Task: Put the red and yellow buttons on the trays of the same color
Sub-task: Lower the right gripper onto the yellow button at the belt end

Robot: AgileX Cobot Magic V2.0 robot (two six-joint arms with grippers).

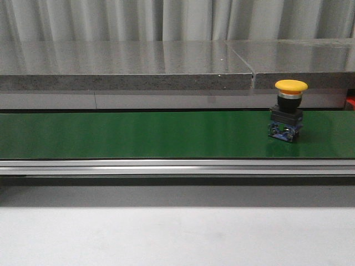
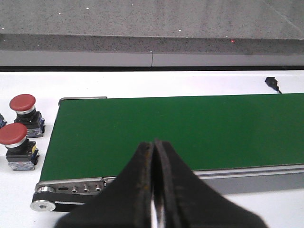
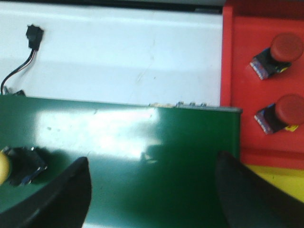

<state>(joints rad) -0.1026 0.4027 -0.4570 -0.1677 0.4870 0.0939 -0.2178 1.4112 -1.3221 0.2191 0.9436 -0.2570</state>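
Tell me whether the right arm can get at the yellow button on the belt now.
Probably yes: the right tool is open above the belt, nothing lies between it and the yellow button.

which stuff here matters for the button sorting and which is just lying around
For the job:
- yellow button on the green belt
- two red buttons beside the belt's end
- red tray holding two red buttons
- yellow tray next to it

Lying about:
- black connector with wires
- grey ledge
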